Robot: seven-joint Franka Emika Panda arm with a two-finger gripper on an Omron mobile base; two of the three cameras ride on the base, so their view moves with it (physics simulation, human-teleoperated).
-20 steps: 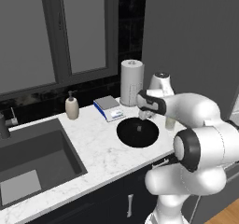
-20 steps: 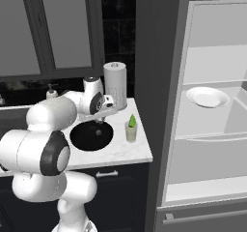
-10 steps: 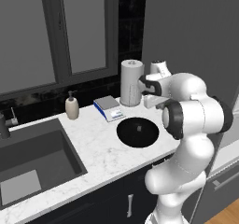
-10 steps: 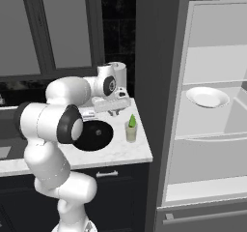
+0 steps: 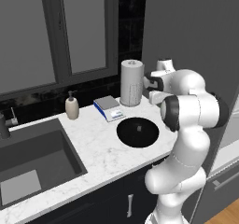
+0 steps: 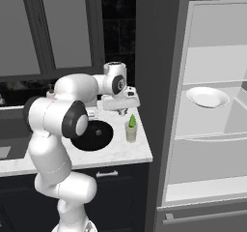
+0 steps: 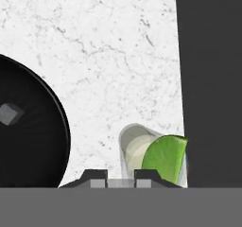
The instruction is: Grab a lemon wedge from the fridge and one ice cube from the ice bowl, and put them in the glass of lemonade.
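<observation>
The glass of lemonade stands at the counter's right end, and the green lemon wedge sticks out of it. My gripper hangs just above and slightly left of the glass. In the hand view the glass and the wedge lie right under my gripper. It is shut on a small pale ice cube. The ice bowl sits left of the glass. Another ice cube lies in the ice bowl. The fridge stands open on the right.
A white plate rests on a fridge shelf. Behind the ice bowl stand a paper-towel roll, a flat blue-edged scale and a soap bottle. The sink lies at the left.
My arm has lifted from over the ice bowl and swung right to above the glass. The gripper has stayed shut.
</observation>
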